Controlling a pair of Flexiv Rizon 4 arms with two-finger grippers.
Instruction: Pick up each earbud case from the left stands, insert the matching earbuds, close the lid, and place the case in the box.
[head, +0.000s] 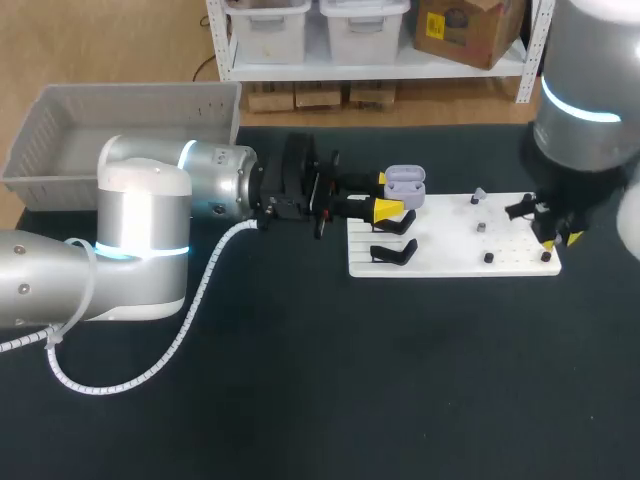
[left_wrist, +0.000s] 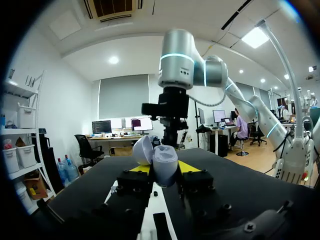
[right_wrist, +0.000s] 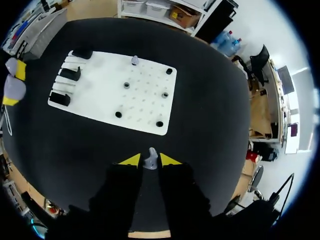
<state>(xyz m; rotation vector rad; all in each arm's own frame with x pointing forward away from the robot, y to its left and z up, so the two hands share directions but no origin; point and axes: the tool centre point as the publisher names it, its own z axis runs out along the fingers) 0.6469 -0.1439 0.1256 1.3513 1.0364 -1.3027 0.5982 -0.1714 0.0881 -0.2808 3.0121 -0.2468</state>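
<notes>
My left gripper (head: 388, 195) is shut on a lavender earbud case (head: 405, 182) above the left end of the white board (head: 455, 262). In the left wrist view the case (left_wrist: 161, 164) sits between the yellow tips with its lid open. My right gripper (head: 560, 240) hangs over the board's right edge. It is shut on a small lavender earbud (right_wrist: 150, 160), which shows between its tips in the right wrist view. A second earbud (head: 479, 195) rests on a peg at the back of the board. Three empty black stands (head: 393, 250) are at the board's left end.
A grey plastic basket (head: 130, 125) stands at the table's back left, behind my left arm. Several small dark pegs (head: 489, 257) dot the right half of the board. Black tabletop lies open in front of the board.
</notes>
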